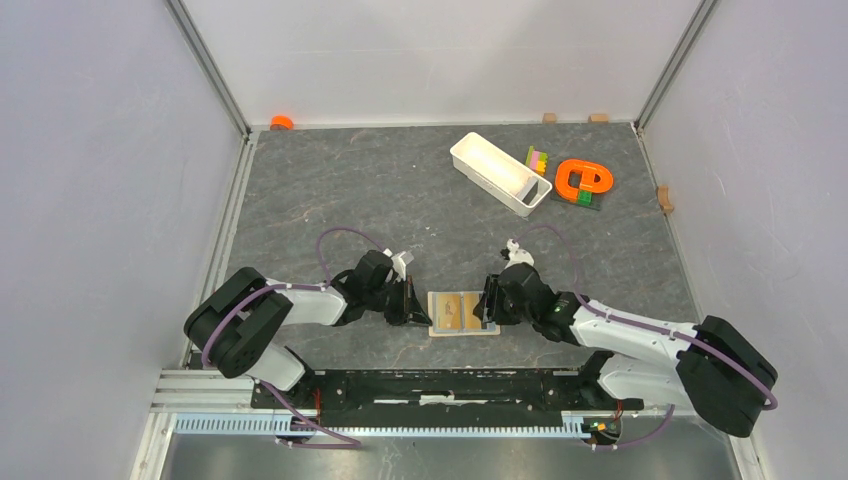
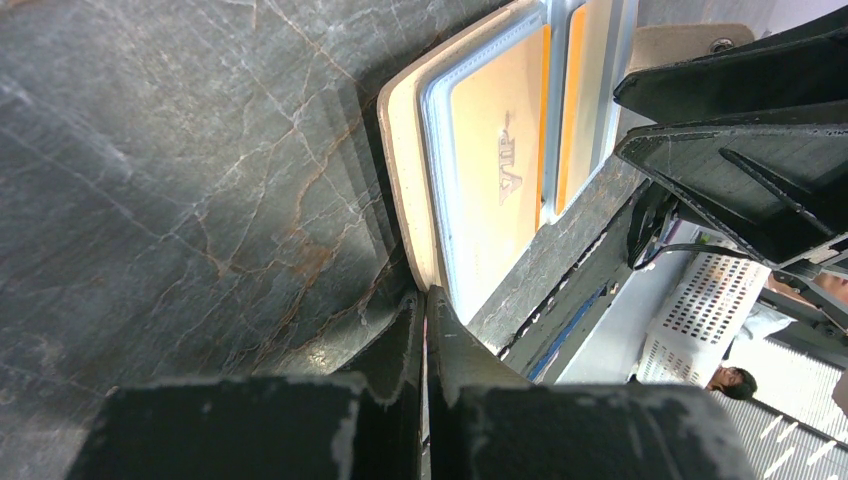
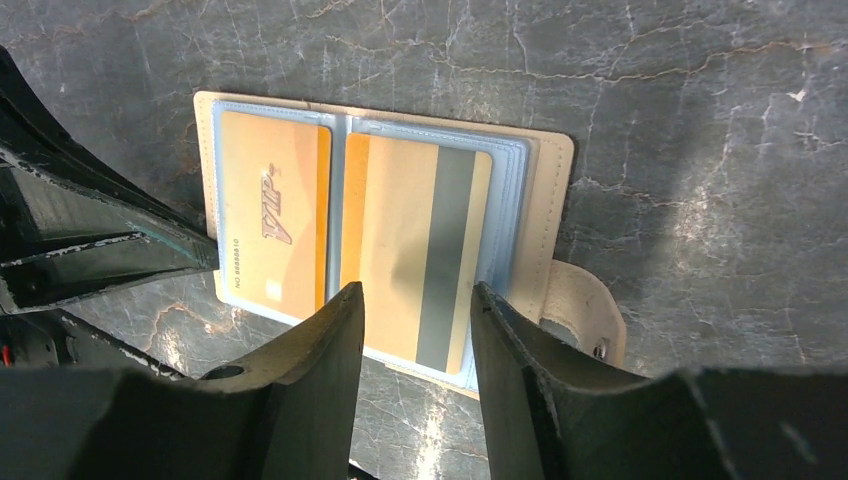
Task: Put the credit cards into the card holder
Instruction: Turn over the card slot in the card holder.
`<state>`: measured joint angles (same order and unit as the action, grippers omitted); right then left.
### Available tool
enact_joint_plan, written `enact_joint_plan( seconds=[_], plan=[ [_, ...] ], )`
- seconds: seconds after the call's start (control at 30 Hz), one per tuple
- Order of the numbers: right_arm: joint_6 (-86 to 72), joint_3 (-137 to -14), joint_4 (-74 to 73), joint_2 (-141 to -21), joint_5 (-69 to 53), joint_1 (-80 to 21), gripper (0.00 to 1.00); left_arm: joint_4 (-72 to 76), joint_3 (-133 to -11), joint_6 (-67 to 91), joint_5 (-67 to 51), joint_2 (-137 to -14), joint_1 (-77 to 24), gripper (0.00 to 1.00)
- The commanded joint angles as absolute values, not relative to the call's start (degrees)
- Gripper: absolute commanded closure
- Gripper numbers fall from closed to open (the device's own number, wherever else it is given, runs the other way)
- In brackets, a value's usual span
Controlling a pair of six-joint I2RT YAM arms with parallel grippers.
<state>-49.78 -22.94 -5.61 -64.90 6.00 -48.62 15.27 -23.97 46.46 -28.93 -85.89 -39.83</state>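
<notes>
The tan card holder (image 1: 436, 314) lies open on the table between my grippers, pale blue lining up, snap tab (image 3: 585, 305) at its right. A gold card printed VIP (image 3: 270, 210) sits in its left pocket and a gold card with a grey stripe (image 3: 410, 230) in its right pocket. No black or pale blue-grey card shows. My left gripper (image 2: 425, 300) is shut, its tips touching the holder's left edge (image 2: 400, 150). My right gripper (image 3: 415, 295) is open and empty, just above the striped card's near end.
A long white tray (image 1: 500, 172) stands at the back right, with small coloured blocks (image 1: 538, 158) and an orange toy (image 1: 582, 180) beside it. An orange cap (image 1: 282, 122) lies at the back left corner. Walls enclose the table.
</notes>
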Motion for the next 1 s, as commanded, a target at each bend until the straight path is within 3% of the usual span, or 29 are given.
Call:
enact_joint_plan(
  seconds=[0.0,0.97],
  plan=[
    [-51.0,-22.7,-5.7,-64.7,6.3,-48.2,0.52,14.8,-23.0,47.4,-27.7,-86.1,-39.8,0.98],
    [-53.0,-20.1,-4.9,-64.0,5.9,-47.9,0.52,14.8,-23.2,47.5,-27.7,-86.3,-39.8,0.98]
  ],
)
